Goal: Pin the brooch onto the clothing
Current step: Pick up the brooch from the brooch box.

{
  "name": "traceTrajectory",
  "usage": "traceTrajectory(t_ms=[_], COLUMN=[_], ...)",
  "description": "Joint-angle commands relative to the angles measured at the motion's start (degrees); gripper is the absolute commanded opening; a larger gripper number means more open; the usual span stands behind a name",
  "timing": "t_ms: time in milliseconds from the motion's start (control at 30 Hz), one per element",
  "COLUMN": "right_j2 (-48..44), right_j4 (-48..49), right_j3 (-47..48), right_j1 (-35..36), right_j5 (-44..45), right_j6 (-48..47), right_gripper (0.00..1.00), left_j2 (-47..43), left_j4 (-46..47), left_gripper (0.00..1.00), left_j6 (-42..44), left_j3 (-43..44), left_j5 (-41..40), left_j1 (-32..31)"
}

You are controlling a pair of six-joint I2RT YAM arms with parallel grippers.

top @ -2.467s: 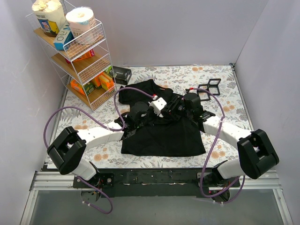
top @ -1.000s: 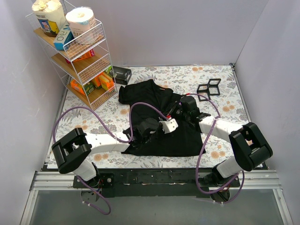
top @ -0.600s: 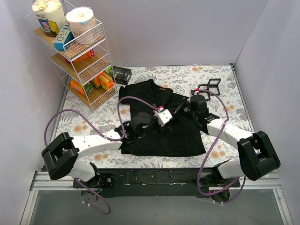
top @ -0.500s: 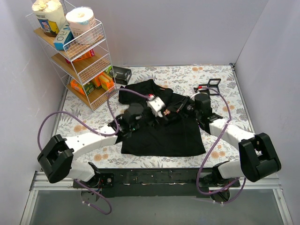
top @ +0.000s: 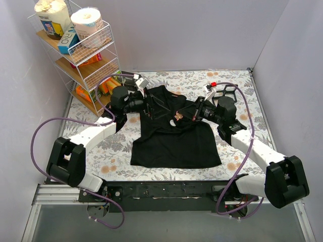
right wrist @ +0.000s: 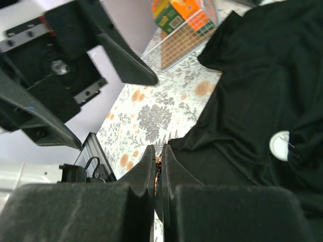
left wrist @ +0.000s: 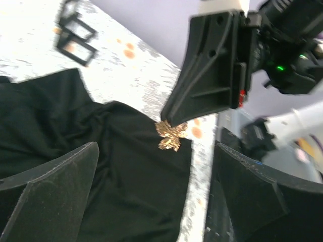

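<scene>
The clothing, a black T-shirt (top: 174, 143) (left wrist: 75, 116) (right wrist: 262, 75), lies spread on the floral cloth. My right gripper (top: 181, 116) (right wrist: 157, 147) (left wrist: 169, 120) hovers high over its chest, shut on the brooch (top: 177, 117) (left wrist: 170, 136), a tiny glittering gold-toned ornament that peeks out at the fingertips. A coin-sized pale round disc (top: 173, 124) (right wrist: 279, 145) rests on the shirt right beside it. My left gripper (top: 150, 101) (left wrist: 156, 151) stands wide open over the shirt's left shoulder, facing the right gripper, with nothing between its fingers.
A wire shelf rack (top: 83, 55) with boxes and paper rolls stands at the back left, its orange boxes (right wrist: 184, 12) close to the left arm. A black box (top: 131, 78) sits behind the shirt. Black square frames (top: 228, 89) (left wrist: 75, 33) lie at the back right.
The left arm has swung from the shirt's middle up to its back-left shoulder, and its jaws have spread fully. The right gripper has drawn back a little to the right and has shut.
</scene>
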Motion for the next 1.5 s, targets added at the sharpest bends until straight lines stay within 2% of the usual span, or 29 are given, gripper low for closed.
traceTrajectory(t_ms=[0, 200, 267, 300, 367, 567, 667, 833, 900, 933, 1100, 1267, 1467], right_j2=[-1.70, -4.51, -6.10, -6.62, -8.20, -8.56, -7.95, -7.16, -6.89, -6.63, -5.66, -4.96, -4.52], right_j4=[5.86, 9.65, 11.75, 12.46, 15.35, 20.89, 22.66, 25.82, 26.44, 26.53, 27.67, 28.46, 28.73], right_j3=[2.64, 0.80, -0.78, -1.31, -3.32, -4.74, -5.00, -5.09, -5.09, -5.09, -5.36, -5.44, -5.62], right_j1=[-0.06, -0.06, 0.03, 0.03, 0.38, 4.24, 5.82, 8.20, 8.81, 8.99, 10.22, 10.92, 11.45], right_j5=[-7.56, -5.73, -3.01, -1.95, 1.64, 8.51, 10.44, 12.82, 13.09, 13.17, 13.44, 13.62, 13.53], right_j6=[-4.78, -3.02, -2.23, -1.96, -1.00, -0.73, -0.21, -0.38, -0.38, -0.38, -0.29, -0.29, -0.29], right_gripper=[0.01, 0.01, 0.01, 0.01, 0.01, 0.01, 0.01, 0.01, 0.01, 0.01, 0.01, 0.01, 0.01], left_j2=[1.72, 3.30, 3.83, 4.09, 4.88, 4.80, 4.80, 5.85, 6.20, 6.38, 7.87, 8.40, 7.88], left_j4=[9.10, 9.64, 13.31, 18.21, 22.11, 24.23, 29.06, 33.63, 36.00, 36.97, 42.86, 44.98, 45.68], left_gripper=[0.98, 0.98, 0.98, 0.97, 0.93, 0.87, 0.82, 0.64, 0.62, 0.57, 0.45, 0.38, 0.38], left_j6=[-9.73, -12.37, -17.87, -20.35, -23.88, -27.22, -31.00, -34.60, -35.93, -36.72, -41.46, -43.05, -43.05], left_j3=[1.24, 0.81, -1.12, -1.83, -3.06, -4.64, -6.49, -7.37, -7.81, -8.07, -9.30, -9.83, -10.27], left_j5=[17.09, 15.09, 14.73, 14.64, 13.68, 11.39, 10.77, 11.21, 11.12, 11.04, 11.04, 10.86, 10.33], left_j1=[0.21, 0.21, 0.12, 0.12, -0.06, -1.64, -1.73, -2.08, -2.08, -2.08, -1.99, -1.99, -2.08])
